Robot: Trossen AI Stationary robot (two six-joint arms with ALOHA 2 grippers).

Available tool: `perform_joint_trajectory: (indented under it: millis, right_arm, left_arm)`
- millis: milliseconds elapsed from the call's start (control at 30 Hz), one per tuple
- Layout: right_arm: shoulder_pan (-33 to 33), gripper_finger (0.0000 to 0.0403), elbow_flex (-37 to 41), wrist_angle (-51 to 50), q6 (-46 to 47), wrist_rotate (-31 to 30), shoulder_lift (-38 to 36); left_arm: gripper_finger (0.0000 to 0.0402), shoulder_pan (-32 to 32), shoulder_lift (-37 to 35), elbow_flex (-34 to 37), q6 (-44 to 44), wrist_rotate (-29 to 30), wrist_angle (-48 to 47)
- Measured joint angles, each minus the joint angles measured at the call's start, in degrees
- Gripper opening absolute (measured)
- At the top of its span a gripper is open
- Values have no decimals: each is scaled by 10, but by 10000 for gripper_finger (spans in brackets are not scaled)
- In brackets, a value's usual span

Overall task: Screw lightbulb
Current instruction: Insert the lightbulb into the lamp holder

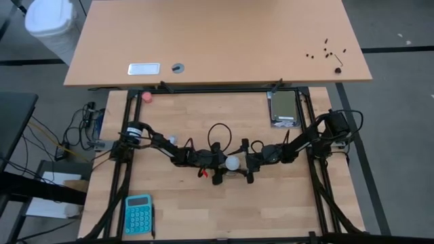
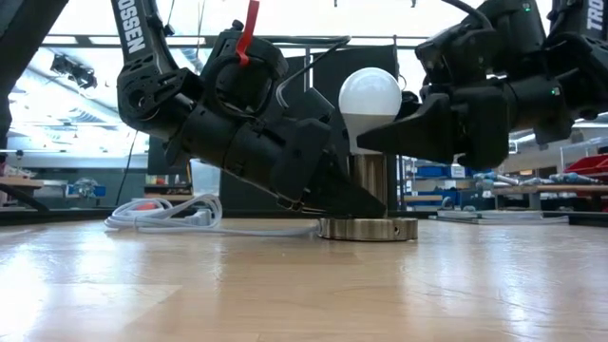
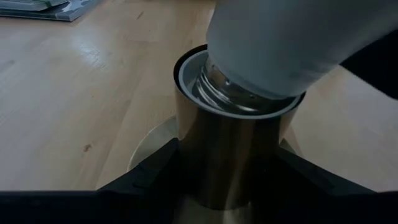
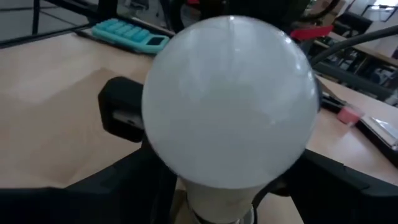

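Observation:
The white frosted lightbulb [image 2: 370, 95] stands globe up at the table's middle, with its silvery screw base [image 3: 233, 93] in the mouth of the metal socket [image 2: 370, 185]. The socket is an upright cylinder on a round disc base [image 2: 368, 229]. My left gripper [image 1: 218, 165] comes from the left and is shut on the socket. My right gripper [image 1: 247, 163] comes from the right and is shut on the bulb. In the right wrist view the globe [image 4: 230, 99] fills the picture and hides the socket. My left gripper pinches the socket's cylinder wall [image 3: 186, 162] between its two fingers, one on each side. The fingers slant down from the table's left. The socket stands upright with its disc base on the table. My right gripper holds the lightbulb's tapering neck [image 4: 214, 196], just below the globe, between its two fingers [image 4: 146, 180]. The fingers come almost level from the table's right. The bulb stands globe up, its screw base in the socket's mouth with some thread showing above the rim.
A white cord [image 2: 161, 214] lies coiled on the table behind the left arm. A teal calculator [image 1: 137, 213] lies near the front left corner, a small pink ball [image 1: 147, 97] at the far left, and a grey device [image 1: 285, 108] at the far right.

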State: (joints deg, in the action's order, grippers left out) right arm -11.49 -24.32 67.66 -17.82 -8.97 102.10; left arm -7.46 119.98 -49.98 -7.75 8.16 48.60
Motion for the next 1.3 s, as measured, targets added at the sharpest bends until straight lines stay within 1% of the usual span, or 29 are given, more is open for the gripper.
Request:
perform_joint_trajectory:
  millis: [100, 300, 600, 1033, 1133, 1300]
  right_arm:
    - [0, 319, 0, 6, 10, 10, 0]
    - [0, 308, 0, 17, 29, 12, 0]
    - [11, 307, 0, 22, 74, 16, 0]
    - [14, 304, 0, 15, 78, 17, 0]
    - [20, 288, 0, 13, 80, 17, 0]
    - [23, 245, 0, 13, 80, 26, 0]
  left_arm:
    - [213, 0, 0, 0, 0, 0, 0]
    - [213, 0, 0, 0, 0, 0, -1]
    - [213, 0, 0, 0, 0, 0, -2]
    - [213, 0, 0, 0, 0, 0, -2]
    - [213, 0, 0, 0, 0, 0, -2]
    - [213, 0, 0, 0, 0, 0, -2]
